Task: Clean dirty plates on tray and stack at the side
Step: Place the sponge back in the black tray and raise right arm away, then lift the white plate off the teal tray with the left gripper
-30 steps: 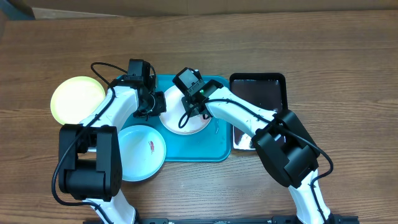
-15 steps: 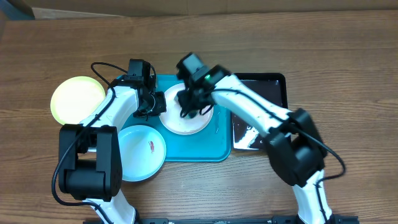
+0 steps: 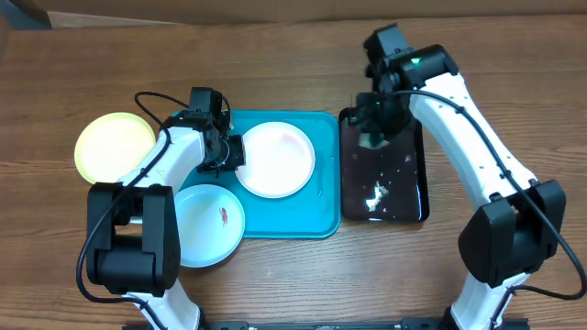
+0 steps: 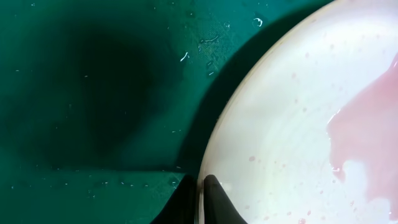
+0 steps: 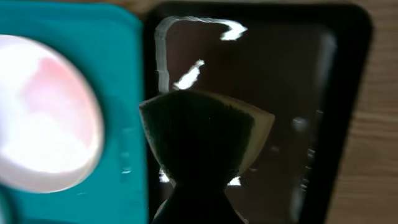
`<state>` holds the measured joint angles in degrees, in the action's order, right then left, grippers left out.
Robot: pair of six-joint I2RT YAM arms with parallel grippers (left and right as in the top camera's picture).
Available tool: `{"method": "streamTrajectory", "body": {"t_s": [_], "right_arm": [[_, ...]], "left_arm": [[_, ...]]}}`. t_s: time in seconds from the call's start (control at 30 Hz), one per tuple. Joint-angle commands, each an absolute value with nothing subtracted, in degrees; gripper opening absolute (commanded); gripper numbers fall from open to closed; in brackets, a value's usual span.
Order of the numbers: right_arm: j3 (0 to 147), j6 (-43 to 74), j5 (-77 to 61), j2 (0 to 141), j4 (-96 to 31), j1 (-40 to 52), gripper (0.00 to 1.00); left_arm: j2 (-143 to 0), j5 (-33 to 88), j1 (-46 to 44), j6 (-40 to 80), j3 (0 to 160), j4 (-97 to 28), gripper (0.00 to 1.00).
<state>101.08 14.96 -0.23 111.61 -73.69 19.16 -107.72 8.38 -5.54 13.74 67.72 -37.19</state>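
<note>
We swung the right pincer (image 3: pixel 371 136), clenching the green sponge (image 5: pixel 205 130), off the round white plate (image 3: pixel 275 160) to the glossy black tray (image 3: pixel 394 172), likely rewetting; left pincer (image 3: pixel 227 154): cannot tell.

Tray (image 3: pixel 293 218): large, turquoise, rectangular, rounded corners, low rim; flat on table (image 3: pixel 275 55); surface wet, droplets showing in left wrist view (image 4: pixel 93 93).

White plate (image 3: pixel 275 160): round, shallow, upright, inside tray, toward tray's far side, centre-right; watery pink film (image 4: pixel 367 137) across part of face.

Pale blue plate (image 3: pixel 204 229): same size, flat, overlapping tray's near-left corner, rest over table; small red-brown smear (image 3: pixel 223 215) near centre.

Lime-rimmed plate (image 3: pixel 115 147): pale centre, green edge, flat on table, left of tray, clear of rim, apart from other two; no marks discernible.
</note>
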Motion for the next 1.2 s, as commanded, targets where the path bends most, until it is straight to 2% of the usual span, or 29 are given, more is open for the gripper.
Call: {"method": "streamTrajectory", "body": {"t_s": [0.0,0.27,0.3,0.33,0.37,0.4,0.57,0.83,0.9,1.17], "right_arm": [[96.1,15.0,6.8,111.9,-71.9,18.7,0.04],[79.8,15.0,9.4,111.9,-55.3,18.5,0.04],[78.4,15.0,9.4,111.9,-53.4,18.5,0.12],[77.4,15.0,9.3,111.9,-52.1,18.5,0.32],[77.1,15.0,8.9,111.9,-51.7,18.5,0.61],[77.3,15.0,8.5,111.9,-51.7,18.5,0.68],[83.6,14.9,7.9,111.1,-55.7,17.1,0.73],[94.3,15.4,5.6,111.0,-60.9,7.0,0.91],[94.2,15.4,3.9,111.0,-60.9,3.7,1.00],[94.1,15.4,-1.6,111.1,-62.3,-6.9,1.00]], "left_arm": [[-108.5,8.8,-5.7,14.3,67.2,-37.0,0.11],[-108.5,8.8,-5.7,14.3,67.2,-37.3,0.12],[-108.5,8.8,-5.7,14.3,67.2,-37.2,0.13],[-108.5,8.8,-5.7,14.3,67.2,-37.2,0.13],[-108.5,8.8,-5.7,14.3,67.2,-37.2,0.13],[-108.5,8.8,-5.7,14.3,67.2,-37.2,0.16],[-108.5,8.8,-5.7,14.3,67.2,-37.4,0.25],[-108.5,8.8,-5.7,14.3,67.2,-38.3,0.29],[-108.5,8.8,-5.7,14.3,67.2,-38.3,0.29],[-108.5,8.8,-5.8,14.4,66.3,-37.3,0.29]]}}
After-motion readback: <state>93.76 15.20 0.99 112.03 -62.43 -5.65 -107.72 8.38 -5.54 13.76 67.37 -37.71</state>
